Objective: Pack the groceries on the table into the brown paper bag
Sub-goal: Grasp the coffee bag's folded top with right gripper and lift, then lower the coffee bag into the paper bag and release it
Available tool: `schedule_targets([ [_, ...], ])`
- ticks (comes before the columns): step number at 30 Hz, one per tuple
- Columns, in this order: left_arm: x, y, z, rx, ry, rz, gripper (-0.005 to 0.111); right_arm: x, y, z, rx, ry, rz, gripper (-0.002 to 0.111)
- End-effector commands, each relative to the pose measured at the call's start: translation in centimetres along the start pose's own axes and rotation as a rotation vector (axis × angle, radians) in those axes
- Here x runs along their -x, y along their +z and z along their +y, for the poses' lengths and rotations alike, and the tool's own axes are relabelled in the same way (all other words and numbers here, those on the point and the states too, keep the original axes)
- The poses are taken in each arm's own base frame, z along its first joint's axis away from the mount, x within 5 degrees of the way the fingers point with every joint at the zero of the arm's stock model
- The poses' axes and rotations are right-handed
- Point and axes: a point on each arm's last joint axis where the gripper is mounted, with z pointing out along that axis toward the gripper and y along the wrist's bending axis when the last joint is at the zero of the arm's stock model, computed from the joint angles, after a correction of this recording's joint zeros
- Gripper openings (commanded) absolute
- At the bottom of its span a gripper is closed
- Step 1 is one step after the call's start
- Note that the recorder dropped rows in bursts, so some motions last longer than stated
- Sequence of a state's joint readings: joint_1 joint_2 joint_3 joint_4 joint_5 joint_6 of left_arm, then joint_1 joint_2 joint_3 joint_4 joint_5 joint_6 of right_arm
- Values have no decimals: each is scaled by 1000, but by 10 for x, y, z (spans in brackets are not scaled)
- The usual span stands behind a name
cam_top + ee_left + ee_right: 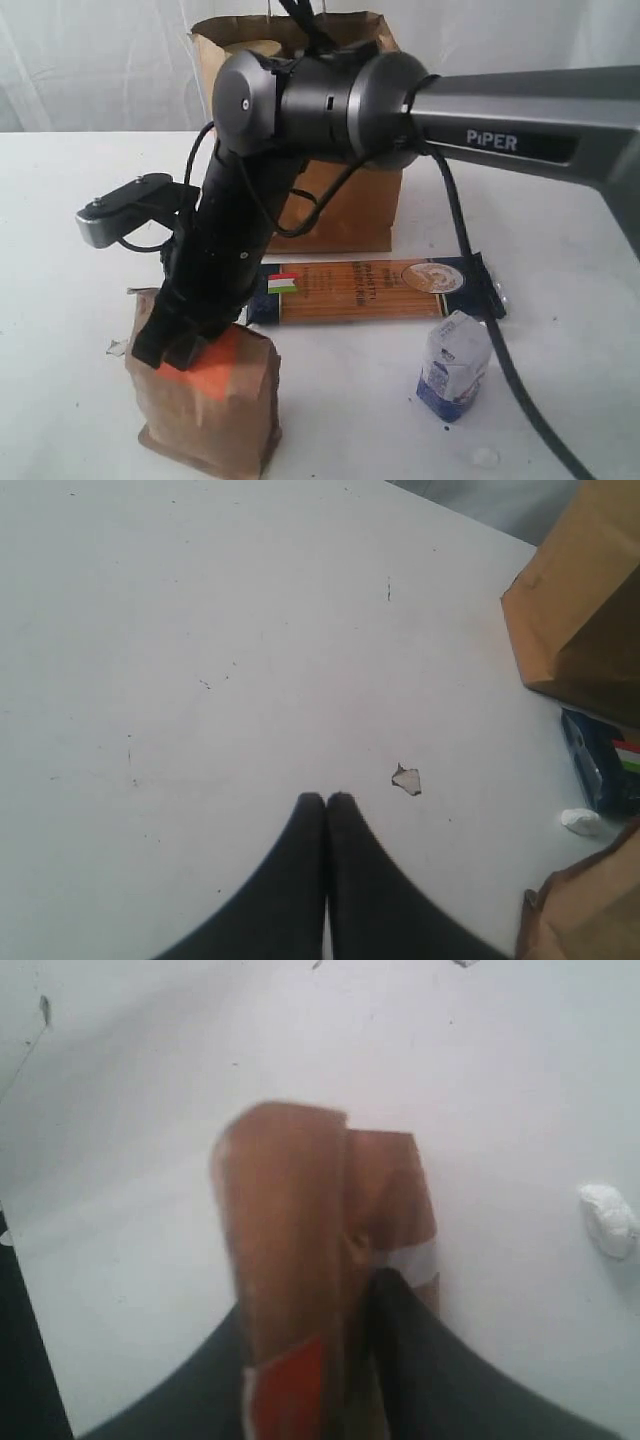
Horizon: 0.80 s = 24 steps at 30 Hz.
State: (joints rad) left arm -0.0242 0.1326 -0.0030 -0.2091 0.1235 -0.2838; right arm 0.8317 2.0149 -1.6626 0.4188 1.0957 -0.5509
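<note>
The brown pouch with the orange label [212,398] stands upright at the front left of the white table [60,300]. My right gripper [172,345] reaches across and is shut on its top edge. In the right wrist view the pouch [290,1210] sits pinched inside that gripper [320,1310]. The brown paper bag [355,205] stands upright behind the arm. The dark spaghetti packet [370,290] lies flat in front of it, with the small white-blue carton [455,365] nearer. My left gripper [326,800] hovers shut and empty over bare table [200,630]. No jars stand on the table.
The left wrist view shows the bag's corner [585,600], an end of the spaghetti packet [600,765], a white crumb [580,821] and a chipped spot [406,779] on the tabletop. The right arm's cable [470,250] hangs over the packet. A white crumb [610,1220] lies beside the pouch.
</note>
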Motion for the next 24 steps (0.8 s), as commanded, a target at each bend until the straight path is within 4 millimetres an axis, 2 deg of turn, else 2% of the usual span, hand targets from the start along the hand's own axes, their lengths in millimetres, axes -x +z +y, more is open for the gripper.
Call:
schedule_targets([
  [1,-1,0,0,2,-5,3,0,0,-20,9,-21,-30,-15,0],
  [5,-1,0,0,2,-5,3,0,6,-53,19,-73,-57,-133,0],
  [11,-1,0,0,2,-5,3,0,10,-116,41,-175,-106,-371,0],
  [12,-1,0,0,2,-5,3,0,12,-138,49,-209,-111,-481,0],
  [17,-1,0,0,2,-5,3,0,19,-201,63,-356,-77,-880,0],
  [21,-1,0,0,2,-5,3,0,25,-239,64,-488,-62,-1189,0],
  [22,-1,-1,0,-2,-4,-6,0,27,-252,62,-560,-69,-1315,0],
  [23,-1,-1,0,-5,-3,-14,0,29,-255,60,-596,-77,-1353,0],
  [24,0,-2,0,-11,-2,-28,0,30,-260,51,-703,-121,-1405,0],
])
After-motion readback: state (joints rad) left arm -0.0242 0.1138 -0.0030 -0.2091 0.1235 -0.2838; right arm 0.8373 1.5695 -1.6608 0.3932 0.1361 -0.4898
